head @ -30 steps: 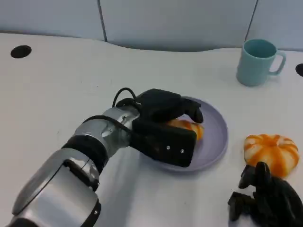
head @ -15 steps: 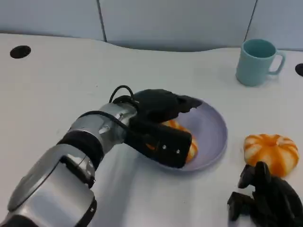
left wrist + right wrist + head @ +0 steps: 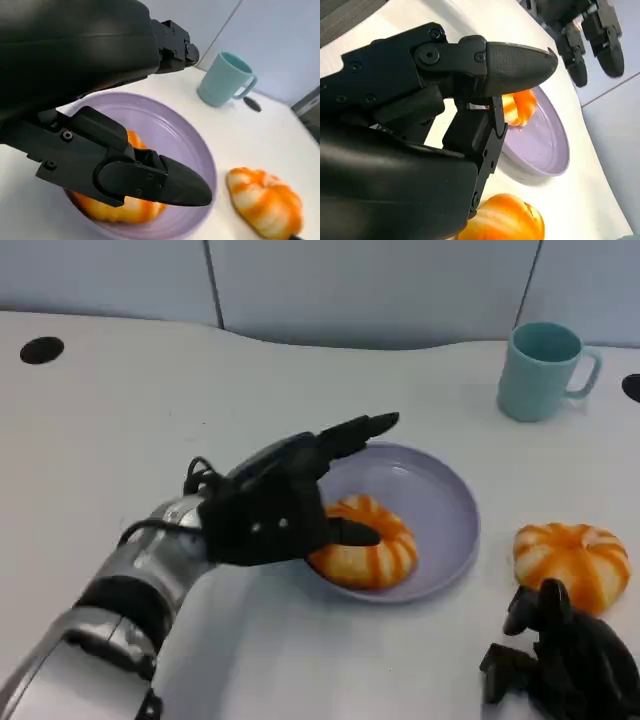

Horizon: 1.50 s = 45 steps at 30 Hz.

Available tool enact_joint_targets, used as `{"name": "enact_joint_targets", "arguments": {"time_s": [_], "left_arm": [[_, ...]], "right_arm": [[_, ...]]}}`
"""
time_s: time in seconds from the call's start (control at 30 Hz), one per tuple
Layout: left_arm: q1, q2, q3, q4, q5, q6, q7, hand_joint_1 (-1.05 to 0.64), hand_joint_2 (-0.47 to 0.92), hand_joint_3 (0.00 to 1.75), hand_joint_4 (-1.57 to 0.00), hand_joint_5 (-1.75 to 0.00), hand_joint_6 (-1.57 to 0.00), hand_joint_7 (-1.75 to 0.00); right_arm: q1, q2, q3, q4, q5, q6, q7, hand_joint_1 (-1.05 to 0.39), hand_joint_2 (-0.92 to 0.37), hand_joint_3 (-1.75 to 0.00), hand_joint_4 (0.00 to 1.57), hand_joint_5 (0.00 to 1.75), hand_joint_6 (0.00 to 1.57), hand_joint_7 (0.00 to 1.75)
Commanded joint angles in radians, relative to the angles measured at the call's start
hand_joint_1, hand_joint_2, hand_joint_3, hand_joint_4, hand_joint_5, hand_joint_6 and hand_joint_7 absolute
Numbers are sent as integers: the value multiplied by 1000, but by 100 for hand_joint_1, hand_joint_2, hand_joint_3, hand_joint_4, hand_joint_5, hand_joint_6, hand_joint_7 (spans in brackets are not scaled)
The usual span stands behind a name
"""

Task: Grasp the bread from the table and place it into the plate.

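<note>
An orange-and-white striped bread (image 3: pixel 368 548) lies in the lilac plate (image 3: pixel 448 490) at the table's middle. My left hand (image 3: pixel 268 514) hovers at the plate's left rim with its fingers spread; it holds nothing, and its thumb (image 3: pixel 172 184) hangs just over the bread (image 3: pixel 120 212). A second bread of the same kind (image 3: pixel 572 562) sits on the table right of the plate. My right hand (image 3: pixel 565 665) hovers over the table just in front of that bread (image 3: pixel 502 220), holding nothing.
A teal mug (image 3: pixel 541 370) stands at the back right, beyond the plate. A black round hole (image 3: pixel 42 349) marks the table's far left. The table's curved back edge runs in front of a grey wall.
My left hand has let go of the bread, spread its fingers and risen. The bread now lies uncovered in the plate. The right hand has not moved.
</note>
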Motion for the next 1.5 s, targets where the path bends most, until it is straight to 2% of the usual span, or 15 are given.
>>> {"name": "enact_joint_targets", "arguments": {"time_s": [0.03,0.47,0.5,0.53,0.63,0.77,0.8,0.83,0.87,0.97,1.1,1.13,1.2,1.27,1.5], "left_arm": [[82,-11,113,-38,-159,-56,-112,-82,92,23,-18,-14,-13,-6],[98,-16,149,-59,-182,-49,-166,-83,92,24,-17,-18,-14,-6],[179,-36,204,-111,-273,-72,-186,-83,92,24,-16,-19,-14,-6],[242,-52,247,-153,-343,-87,-203,-83,92,29,-30,-43,-27,-8],[440,-103,313,-340,-544,-33,-302,-78,92,34,-32,-99,-48,-12],[525,-121,321,-466,-606,52,-339,-77,92,35,-32,-112,-52,-14],[562,-134,327,-509,-637,82,-348,-77,92,35,-32,-121,-55,-24],[589,-143,332,-544,-660,107,-354,-77,92,35,-33,-135,-48,-56],[608,-147,334,-570,-673,127,-357,-76,92,35,-33,-139,-43,-73],[640,-165,348,-621,-711,181,-354,-76,92,33,-42,-148,-46,-94],[717,-172,364,-782,-783,406,-310,-78,92,31,-54,-162,-55,-118],[735,-167,372,-815,-801,457,-303,-78,92,30,-64,-169,-55,-141],[765,-166,384,-871,-818,535,-276,-76,92,31,-72,-173,-52,-161],[783,-171,392,-908,-819,582,-249,-74,92,32,-78,-174,-52,-171],[823,-177,419,-903,-813,620,-253,-69,92,31,-87,-175,-60,-175]], "right_arm": [[9,-14,-3,22,-3,-4,6,-45,-92,-51,129,128,116,123],[8,-13,-4,27,-4,-14,13,-45,-92,-52,129,128,117,121],[7,-11,-4,24,-3,-4,4,-45,-92,-52,129,128,117,121],[6,-9,-4,21,-3,4,-3,-44,-92,-52,129,129,115,124],[7,-2,0,19,-8,6,-17,-45,-92,-50,129,129,114,127],[6,-8,4,15,-9,12,-20,-45,-92,-50,129,128,114,128],[6,-11,5,12,-11,15,-21,-45,-92,-50,130,128,115,128],[5,-13,6,10,-12,18,-21,-45,-92,-50,130,128,115,128],[5,-14,6,9,-12,20,-21,-45,-92,-50,130,128,115,128],[6,-13,8,3,-15,23,-28,-44,-92,-52,130,129,116,127],[6,-12,8,15,-15,5,-16,-44,-92,-54,131,128,117,125],[5,-11,8,12,-16,11,-23,-45,-92,-51,131,128,118,123],[5,-10,12,9,-22,11,-32,-46,-92,-49,132,128,120,123],[6,-9,13,9,-24,6,-31,-46,-92,-49,131,128,120,122],[3,-15,5,17,-13,1,-8,-46,-92,-50,129,128,120,119]]}}
